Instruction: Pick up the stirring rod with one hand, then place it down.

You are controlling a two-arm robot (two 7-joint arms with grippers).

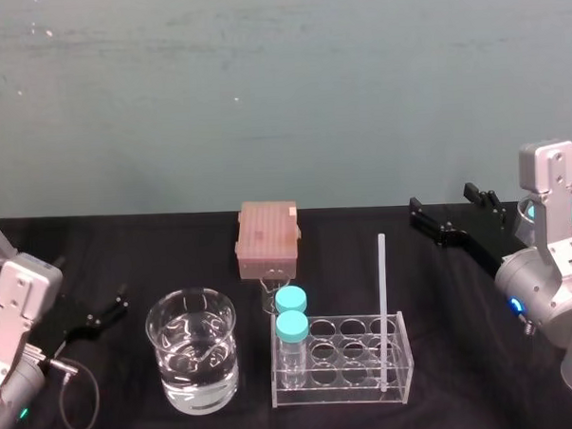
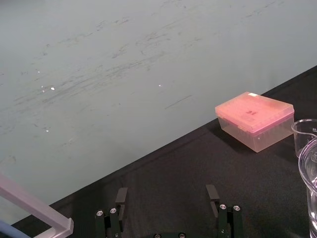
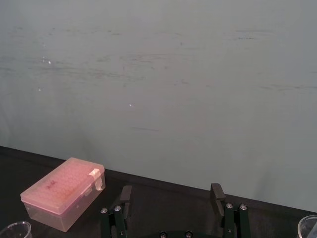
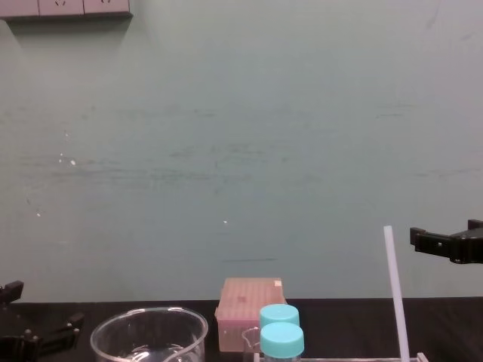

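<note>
Clear rack (image 1: 336,391), stirring rod (image 1: 381,296) upright at its right end, tip up; left gripper (image 1: 117,310), right gripper (image 1: 444,206) both splayed

A small laboratory bench is showing here.
A clear test-tube rack (image 1: 343,396) is sitting on a black-covered table (image 1: 126,250), holding two blue-capped vials (image 1: 292,321) and an upright stirring rod (image 1: 382,305). A glass beaker (image 1: 193,375) of clear liquid is standing just beside it, a pink lidded plastic box (image 1: 267,236) is lying behind, and a plain pale green wall (image 1: 261,83) with sockets (image 4: 68,7) is closing off the back.
</note>
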